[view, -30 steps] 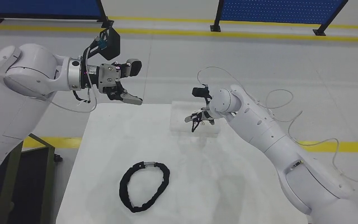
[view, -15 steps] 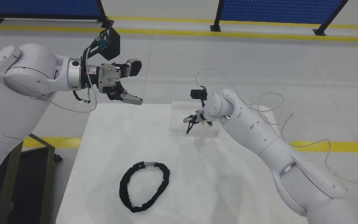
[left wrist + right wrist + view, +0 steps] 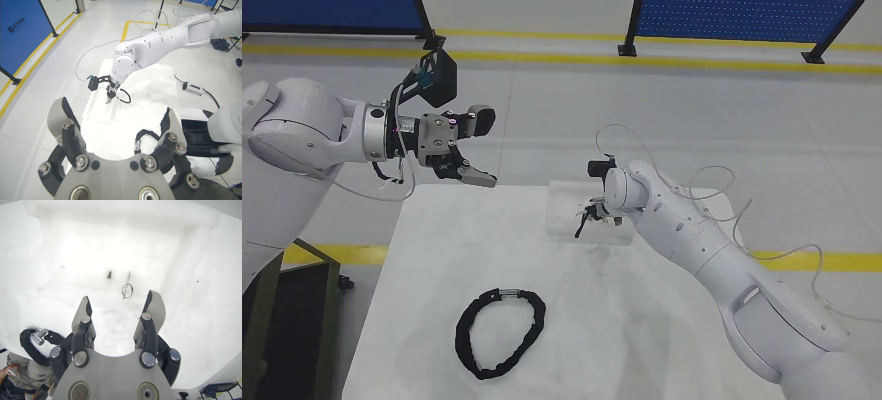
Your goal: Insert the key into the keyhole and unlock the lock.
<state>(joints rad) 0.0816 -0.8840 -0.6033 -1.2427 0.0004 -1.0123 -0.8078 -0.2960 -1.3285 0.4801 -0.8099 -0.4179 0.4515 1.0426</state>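
Looking down, we find the right end effector (image 3: 118,296) spread over the tray (image 3: 198,237), near the key (image 3: 127,289) lying inside; the left end effector (image 3: 115,104) hangs spread; the lock (image 3: 499,332) rests on the desk (image 3: 422,300).

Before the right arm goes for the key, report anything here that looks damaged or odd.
The rubber pad on one finger of the left hand looks frayed and ragged at its tip. A small dark scuff marks the white tray beside the key. The lock lies neatly looped.
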